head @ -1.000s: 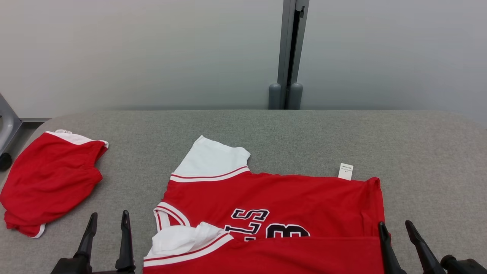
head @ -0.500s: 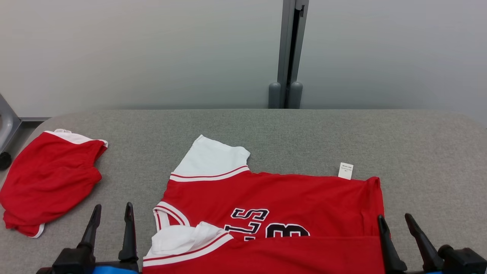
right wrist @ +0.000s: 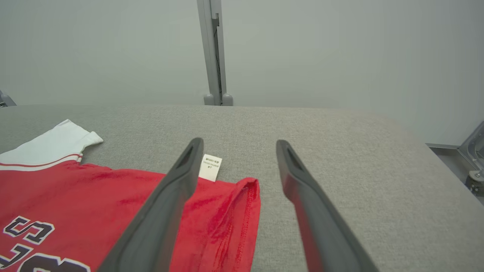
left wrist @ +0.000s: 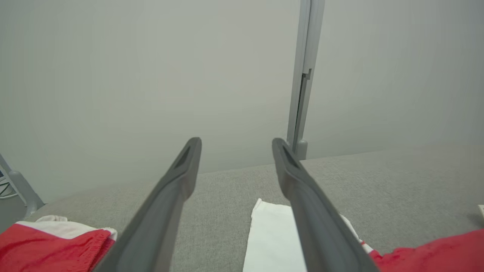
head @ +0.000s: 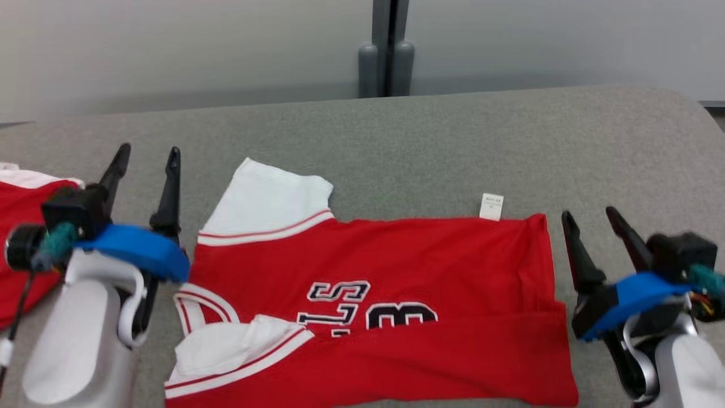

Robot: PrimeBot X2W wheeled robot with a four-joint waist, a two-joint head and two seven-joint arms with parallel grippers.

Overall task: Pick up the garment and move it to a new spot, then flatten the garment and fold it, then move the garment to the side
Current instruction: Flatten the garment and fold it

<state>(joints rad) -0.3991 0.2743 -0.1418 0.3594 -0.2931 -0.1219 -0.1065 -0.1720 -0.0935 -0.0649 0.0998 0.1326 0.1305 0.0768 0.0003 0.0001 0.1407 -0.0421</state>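
A red short-sleeved jersey with white sleeves and black lettering (head: 396, 260) lies spread across the near half of the grey fabric-covered bench (head: 453, 141). Its near edge is doubled back over the lettering, and the near white sleeve (head: 226, 345) is bunched. The left gripper (head: 147, 150) hovers between the far white sleeve (head: 266, 195) and a second crumpled red garment (head: 22, 201) at the bench's left end, fingers spread, nothing between them. The right gripper (head: 589, 215) hangs just beside the jersey's right hem, also spread and empty, near the small white care label (head: 491, 206).

The jersey looks only partly flattened, so the risks sit in the next grasp. A pinch on the doubled near edge could catch just one layer and drag the fold crooked. The left gripper is close to the other garment, so a low sweep might snag it. Uneven pulls from the two sides would likely wrinkle the cloth – the bunched sleeve especially
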